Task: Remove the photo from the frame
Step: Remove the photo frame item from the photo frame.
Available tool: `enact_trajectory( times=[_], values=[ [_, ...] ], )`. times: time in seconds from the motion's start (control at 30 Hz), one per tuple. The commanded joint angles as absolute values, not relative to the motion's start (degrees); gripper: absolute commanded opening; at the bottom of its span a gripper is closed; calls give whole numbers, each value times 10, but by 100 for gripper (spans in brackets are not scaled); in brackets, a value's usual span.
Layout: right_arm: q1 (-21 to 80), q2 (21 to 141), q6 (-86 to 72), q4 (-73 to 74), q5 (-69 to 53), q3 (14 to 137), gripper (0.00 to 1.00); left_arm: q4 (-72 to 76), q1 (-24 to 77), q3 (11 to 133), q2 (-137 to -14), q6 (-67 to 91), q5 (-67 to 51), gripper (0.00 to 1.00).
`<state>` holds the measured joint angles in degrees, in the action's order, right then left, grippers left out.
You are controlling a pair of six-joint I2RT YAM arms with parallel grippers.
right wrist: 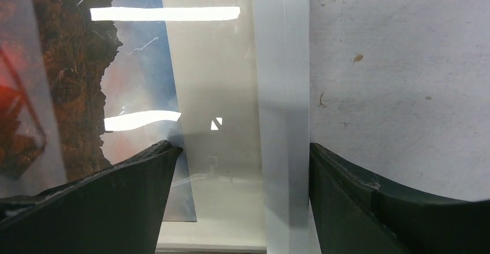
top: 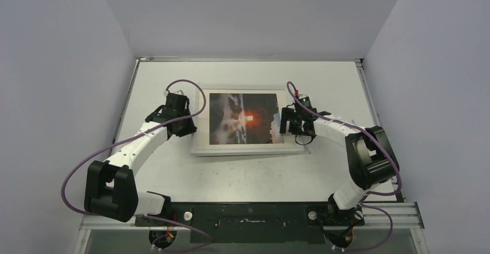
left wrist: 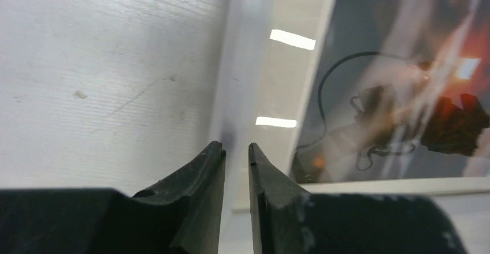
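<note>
Right wrist view: the right gripper point(right wrist: 242, 147) stands wide apart, the frame point(right wrist: 283, 63) border between its fingers. Opposite, the left gripper point(left wrist: 235, 145) hovers near the other border, the photo point(left wrist: 404, 63) just beside.

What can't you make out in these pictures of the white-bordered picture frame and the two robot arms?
Back of the white-bordered rectangular picture frame: every view, since it lies face up.
Details of the dark cloudy photo with an orange glow: both wrist views, where bright reflections and image edges cut it off.
</note>
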<state>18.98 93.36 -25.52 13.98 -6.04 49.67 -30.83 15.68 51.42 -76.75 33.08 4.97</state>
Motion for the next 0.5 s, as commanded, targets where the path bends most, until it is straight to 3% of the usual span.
enact_trajectory(
  times=[0.0, 0.23, 0.33, 0.4, 0.43, 0.47],
  values=[
    [238, 959, -245, 169, 37, 513, 79, -259, 156, 563, -735, 351, 0, 0],
    [256, 985, -243, 178, 72, 522, 79, -253, 146, 560, -736, 354, -22, 0],
    [254, 968, -244, 177, 74, 522, 66, -279, 146, 558, -749, 338, 61, 1],
    [250, 956, -244, 175, 68, 524, 57, -293, 147, 552, -763, 331, 98, 28],
    [244, 952, -244, 174, 58, 525, 51, -292, 153, 545, -766, 330, 104, 50],
    [238, 949, -244, 171, 42, 524, 44, -284, 161, 538, -768, 331, 110, 61]
  ],
)
